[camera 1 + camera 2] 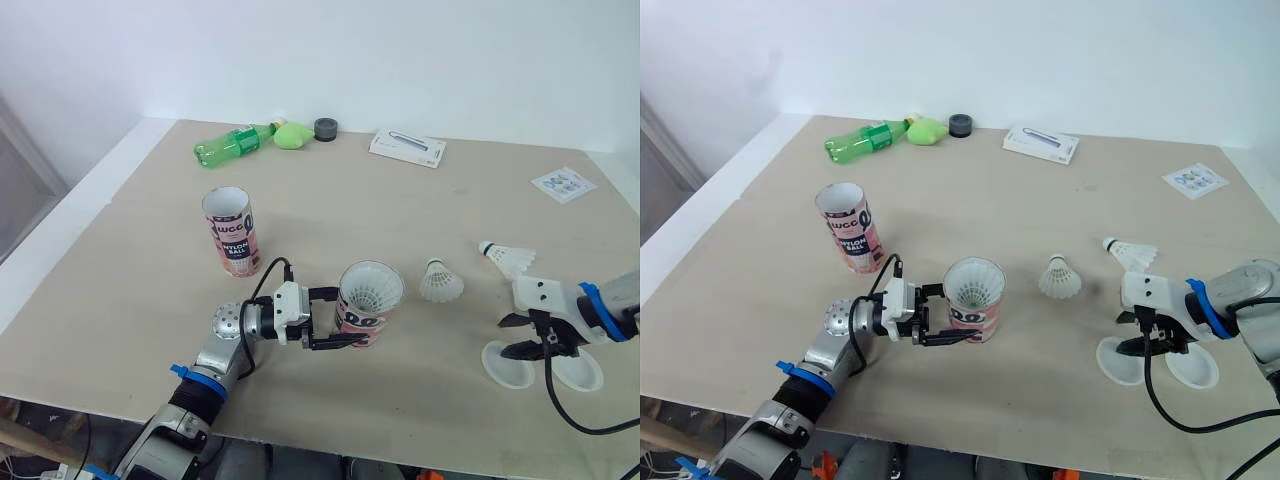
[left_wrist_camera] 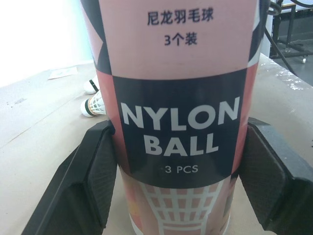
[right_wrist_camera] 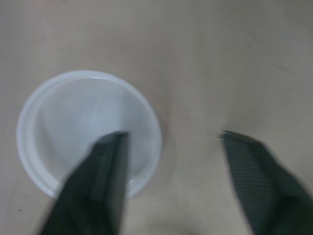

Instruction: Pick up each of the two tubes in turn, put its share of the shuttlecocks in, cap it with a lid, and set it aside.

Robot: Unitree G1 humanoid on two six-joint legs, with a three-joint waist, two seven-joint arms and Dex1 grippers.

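squarely inside the left gripper [image 1: 345,320] stands the tube [image 1: 375,318], both fingers [image 2: 93,176] pressed shut against its sides. the right gripper [image 1: 515,337] hangs wide open and empty, one finger over a white lid [image 3: 73,115].

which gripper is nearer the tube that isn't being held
Left. The left gripper is shut on the other tube, close to the free tube; the right gripper is open over a lid, far across the table.
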